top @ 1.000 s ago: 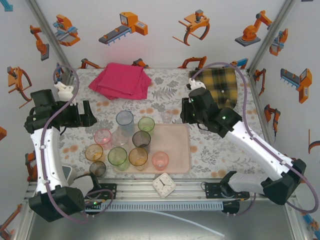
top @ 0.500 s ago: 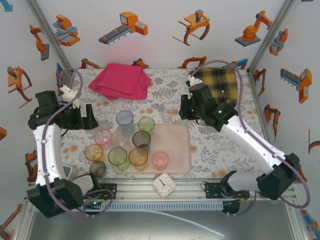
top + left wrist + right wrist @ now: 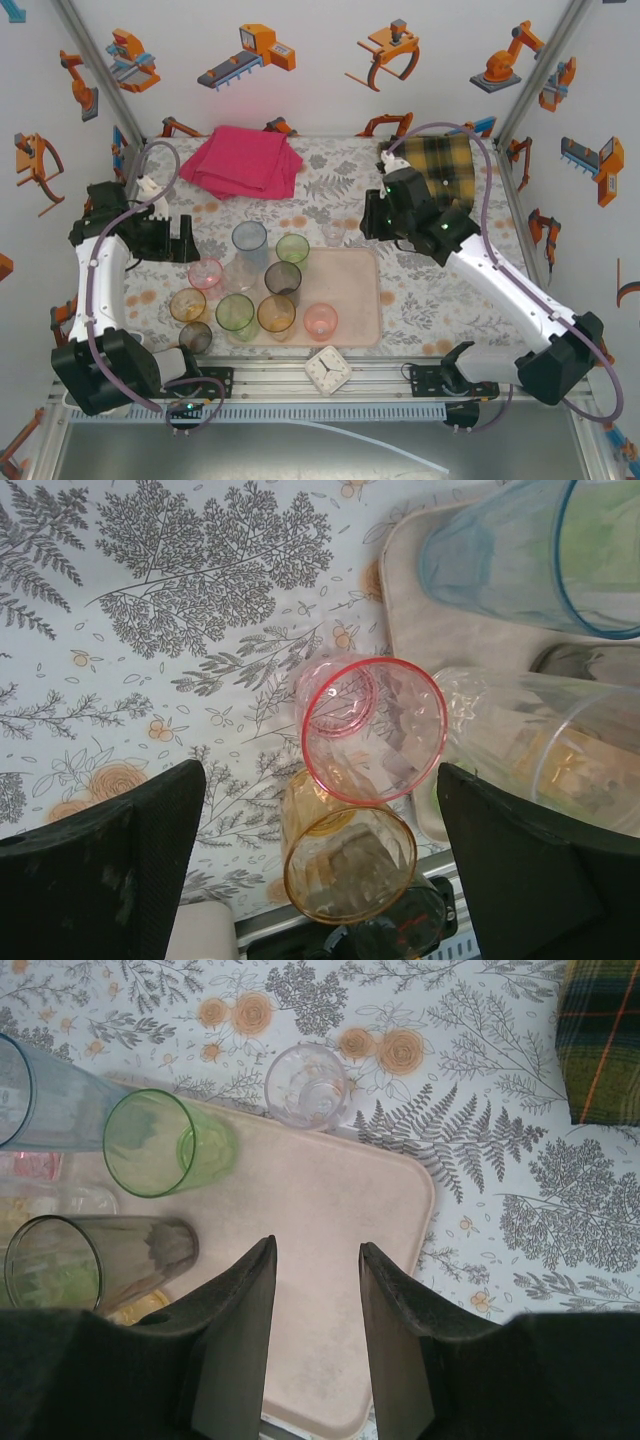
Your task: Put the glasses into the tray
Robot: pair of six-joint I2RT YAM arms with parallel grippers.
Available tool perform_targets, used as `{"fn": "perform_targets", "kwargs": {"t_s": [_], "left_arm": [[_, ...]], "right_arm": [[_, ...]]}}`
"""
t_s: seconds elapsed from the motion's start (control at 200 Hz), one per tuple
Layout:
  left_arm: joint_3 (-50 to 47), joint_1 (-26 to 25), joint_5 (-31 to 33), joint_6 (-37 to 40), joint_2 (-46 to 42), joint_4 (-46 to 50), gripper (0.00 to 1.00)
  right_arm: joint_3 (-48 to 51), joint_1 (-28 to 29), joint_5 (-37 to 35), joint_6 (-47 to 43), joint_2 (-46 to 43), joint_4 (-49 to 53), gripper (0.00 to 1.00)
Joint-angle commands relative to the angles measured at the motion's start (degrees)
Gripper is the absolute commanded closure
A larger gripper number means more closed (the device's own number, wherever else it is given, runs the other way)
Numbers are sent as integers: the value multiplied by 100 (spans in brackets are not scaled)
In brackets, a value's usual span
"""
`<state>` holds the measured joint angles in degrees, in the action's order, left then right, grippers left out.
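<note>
Quick status from my end. Left gripper [image 3: 318, 780] is spread wide w/ nothing btwn the fingers [image 3: 110, 870], hanging over the left side of the table [image 3: 430, 290]. Thru the left wrist cam a pink glass [image 3: 372, 730] sits right under the gap. It's upright on the floral top, just beside the tray [image 3: 470, 640] rim, so not in it. An amber glass [image 3: 348, 858] is right next to it on the near side, also off the tray. The tall blue glass [image 3: 500, 555] stands at the tray corner. A clear glass [image 3: 540, 740] is at the rim there, can't tell 100% if it's fully inside.

Right gripper [image 3: 317, 1260] is partway apart and empty, w/ bare tray showing thru the gap. On that cam a green glass [image 3: 165, 1145] and a smoky glass [image 3: 90, 1260] are inside the tray. A small clear glass [image 3: 307, 1085] is on the table just past the far rim, so off the tray. Plaid cloth [image 3: 600, 1040] is off to the far right.

From the top cam, three more stand along the tray's front: second green glass [image 3: 236, 313], second amber glass [image 3: 276, 314], salmon glass [image 3: 320, 320]. A dark glass [image 3: 196, 337] is off the tray at front left, near the table edge. Folded pink cloth [image 3: 243, 160] is at the back left, well apart from everything.
</note>
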<state>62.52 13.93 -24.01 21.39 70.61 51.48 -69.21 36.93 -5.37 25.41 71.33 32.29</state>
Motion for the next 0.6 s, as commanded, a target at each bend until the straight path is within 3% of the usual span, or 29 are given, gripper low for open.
{"fn": "perform_targets", "kwargs": {"t_s": [0.0, 0.23, 0.325, 0.431, 0.516, 0.596], "left_arm": [[-152, -37, -25, 205, 159, -257, 14], [-420, -320, 163, 343, 325, -729, 25], [-564, -404, 242, 439, 386, -935, 35], [-609, -453, 248, 493, 516, -977, 38], [-653, -465, 225, 576, 612, -969, 47], [-679, -492, 180, 645, 679, -947, 48]], "right_arm": [[139, -28, -7, 120, -237, -67, 61], [198, -28, 18, 190, -291, -35, 61], [258, -28, 33, 238, -304, -74, 61], [258, -28, 36, 254, -304, -65, 61], [258, -28, 18, 255, -301, -61, 61], [250, -27, 10, 258, -288, -49, 61]]}}
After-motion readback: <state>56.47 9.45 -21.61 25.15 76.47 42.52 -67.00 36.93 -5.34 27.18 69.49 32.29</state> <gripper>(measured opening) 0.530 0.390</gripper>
